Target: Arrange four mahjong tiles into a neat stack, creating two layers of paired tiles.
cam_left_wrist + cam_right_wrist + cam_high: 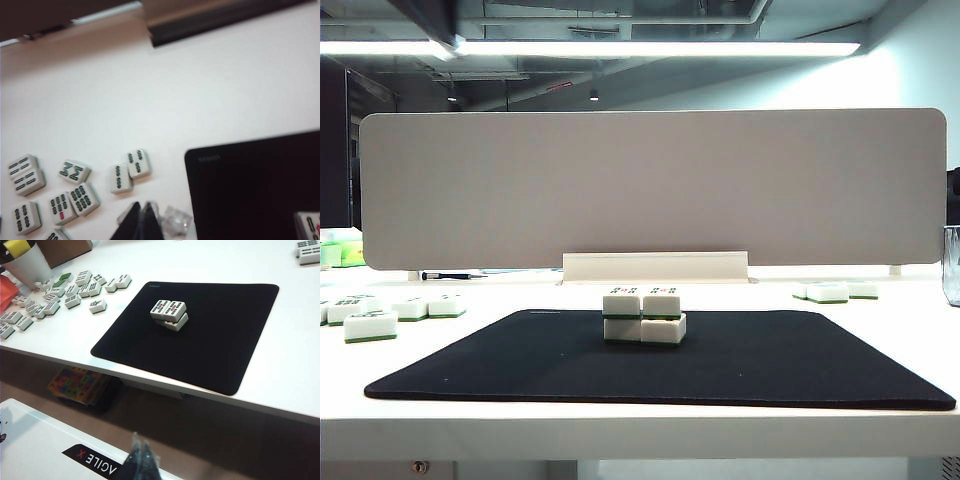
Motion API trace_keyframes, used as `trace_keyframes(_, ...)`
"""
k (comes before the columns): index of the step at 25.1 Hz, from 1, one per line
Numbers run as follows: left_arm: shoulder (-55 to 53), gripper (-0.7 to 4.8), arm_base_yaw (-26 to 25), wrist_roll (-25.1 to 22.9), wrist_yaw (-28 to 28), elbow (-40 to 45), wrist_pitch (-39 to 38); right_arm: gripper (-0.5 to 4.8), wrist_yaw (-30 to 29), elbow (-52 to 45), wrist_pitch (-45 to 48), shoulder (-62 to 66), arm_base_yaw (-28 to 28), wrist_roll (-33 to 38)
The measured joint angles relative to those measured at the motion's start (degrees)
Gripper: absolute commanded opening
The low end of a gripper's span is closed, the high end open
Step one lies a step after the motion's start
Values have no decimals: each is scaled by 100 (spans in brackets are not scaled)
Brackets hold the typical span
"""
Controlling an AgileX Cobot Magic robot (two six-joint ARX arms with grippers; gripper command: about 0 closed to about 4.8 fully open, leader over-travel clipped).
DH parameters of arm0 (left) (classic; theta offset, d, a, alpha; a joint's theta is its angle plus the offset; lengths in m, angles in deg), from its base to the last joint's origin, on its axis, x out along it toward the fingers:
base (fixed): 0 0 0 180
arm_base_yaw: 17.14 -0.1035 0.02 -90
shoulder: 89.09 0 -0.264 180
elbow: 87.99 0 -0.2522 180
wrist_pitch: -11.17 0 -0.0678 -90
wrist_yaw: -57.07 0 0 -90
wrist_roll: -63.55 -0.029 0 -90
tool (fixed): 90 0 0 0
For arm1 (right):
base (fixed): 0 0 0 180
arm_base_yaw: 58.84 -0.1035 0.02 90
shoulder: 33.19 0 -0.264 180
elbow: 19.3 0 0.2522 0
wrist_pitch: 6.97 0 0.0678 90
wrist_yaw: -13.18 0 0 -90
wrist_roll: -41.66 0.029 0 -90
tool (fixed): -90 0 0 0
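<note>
Though stacked (643,316), bottom right tile jutting out.

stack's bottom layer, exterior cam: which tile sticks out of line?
The bottom right tile: it juts past the top right tile toward the right, while the bottom left tile sits flush.

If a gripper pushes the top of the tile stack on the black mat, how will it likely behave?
The stack probably shifts layer by layer: the upper pair already sits slightly offset. The tiles look hard and glossy, so likely slippery. The black mat may hold the lower pair. Both grippers, left and right, are shut and away.
</note>
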Motion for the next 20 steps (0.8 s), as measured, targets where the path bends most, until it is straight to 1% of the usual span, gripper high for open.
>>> trace_keyframes(3,752,-6,-269,153,0,909,763,-1,-2,0,0,0,0,0)
trace_keyframes(5,1268,-6,-476,188,-17,1784,1462,-1,-4,2,0,0,0,0)
trace_keyframes(6,1611,-6,-581,188,-17,2387,1770,-1,-2,2,0,0,0,0)
trace_keyframes(10,2269,-6,-815,197,-9,3550,2529,-1,-4,2,0,0,0,0)
trace_keyframes(14,2826,-6,-946,212,-22,4494,2931,-1,-4,0,0,0,0,0)
trace_keyframes(16,2983,-6,-1016,210,-15,4795,3025,-1,-2,0,0,0,0,0)
trace_keyframes(20,3698,-6,-1169,232,-17,5683,3449,-1,-2,0,0,0,0,0)
